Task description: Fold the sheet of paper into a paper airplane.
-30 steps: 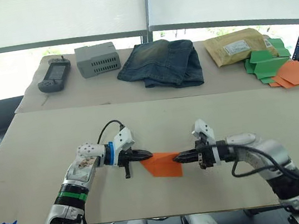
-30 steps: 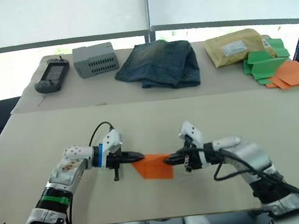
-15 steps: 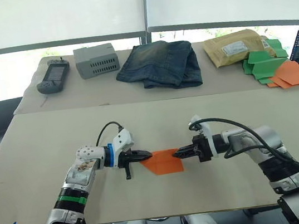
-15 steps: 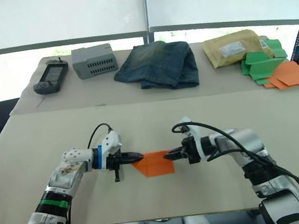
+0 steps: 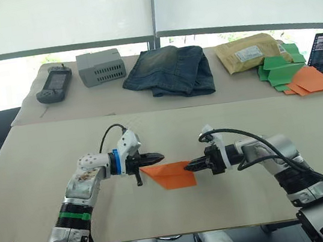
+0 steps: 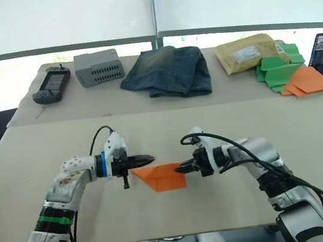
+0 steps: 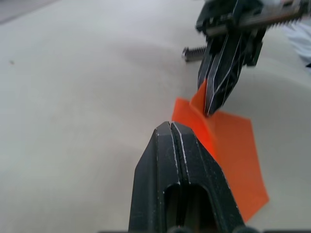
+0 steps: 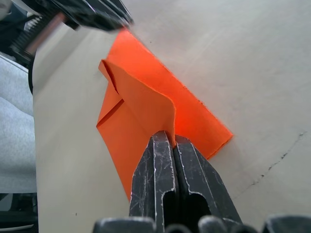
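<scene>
the right gripper (image 5: pixel 188 166) is closed on a raised flap of the sheet of paper (image 5: pixel 170 176), at its right end. the left gripper (image 5: pixel 159 156) is closed and empty, tip just beside the sheet's left corner. the sheet lies between both grippers on the table (image 5: pixel 46 162), long axis running gripper to gripper, narrow corner pointing at the left gripper. the right arm controls the fold.

Daylight pours through the white blinds (image 5: pixel 61 17) behind the desk (image 5: pixel 35 170), bright and even, with glare washing out the window strip below them. Shadows on the desk are faint and soft. Up close at the wrists, the background goes blurry.
</scene>
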Tool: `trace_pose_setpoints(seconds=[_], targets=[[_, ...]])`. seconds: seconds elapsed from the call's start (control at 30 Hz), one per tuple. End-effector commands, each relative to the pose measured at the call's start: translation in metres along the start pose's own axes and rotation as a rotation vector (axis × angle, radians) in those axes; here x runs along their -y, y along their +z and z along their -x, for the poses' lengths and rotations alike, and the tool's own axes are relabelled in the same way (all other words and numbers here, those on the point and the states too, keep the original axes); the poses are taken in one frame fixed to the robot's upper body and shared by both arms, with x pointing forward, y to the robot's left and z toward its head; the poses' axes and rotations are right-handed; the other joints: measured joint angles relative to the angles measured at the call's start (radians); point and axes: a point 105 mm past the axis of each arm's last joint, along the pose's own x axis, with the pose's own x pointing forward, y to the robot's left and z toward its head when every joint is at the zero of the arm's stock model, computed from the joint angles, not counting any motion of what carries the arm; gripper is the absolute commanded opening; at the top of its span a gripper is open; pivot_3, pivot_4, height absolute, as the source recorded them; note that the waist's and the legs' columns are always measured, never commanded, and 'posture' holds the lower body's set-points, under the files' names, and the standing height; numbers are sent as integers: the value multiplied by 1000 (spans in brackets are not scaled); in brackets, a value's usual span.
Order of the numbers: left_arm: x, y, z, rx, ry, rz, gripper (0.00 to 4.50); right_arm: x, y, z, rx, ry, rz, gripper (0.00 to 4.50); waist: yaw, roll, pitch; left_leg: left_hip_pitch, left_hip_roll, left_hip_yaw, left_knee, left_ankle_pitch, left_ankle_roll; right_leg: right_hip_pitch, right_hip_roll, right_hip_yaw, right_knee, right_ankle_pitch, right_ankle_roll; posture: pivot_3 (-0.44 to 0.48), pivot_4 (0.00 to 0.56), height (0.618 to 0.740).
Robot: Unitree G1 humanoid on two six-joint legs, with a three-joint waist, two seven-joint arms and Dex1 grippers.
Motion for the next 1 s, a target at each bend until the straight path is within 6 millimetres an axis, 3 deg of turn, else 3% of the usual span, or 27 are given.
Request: trace_pose_setpoints(seconds=[0.03,0.2,0.47,1.0], targets=[[14,26,1,56,-47,-70,0,16,-28,-4,-72,-74,-72,32,-3,-1,0,0,0,0,0,0,0,0,0,0,0,0,0,0,150,728],[30,16,-5,-31,-104,-135,0,15,-30,-5,-80,-62,-72,32,-5,-2,-1,1,0,0,0,0,0,1,0,0,0,0,0,0,150,728],[14,-6,-13,-110,-36,-162,0,14,-29,-4,-87,-56,-51,32,-7,-2,-1,0,0,0,0,0,0,0,0,0,-1,0,0,0,150,728],[15,-33,-16,-182,-61,-121,0,14,-23,-1,-69,-68,15,32,-10,-2,-2,0,0,0,-1,0,0,0,0,0,-1,0,0,0,150,728]])
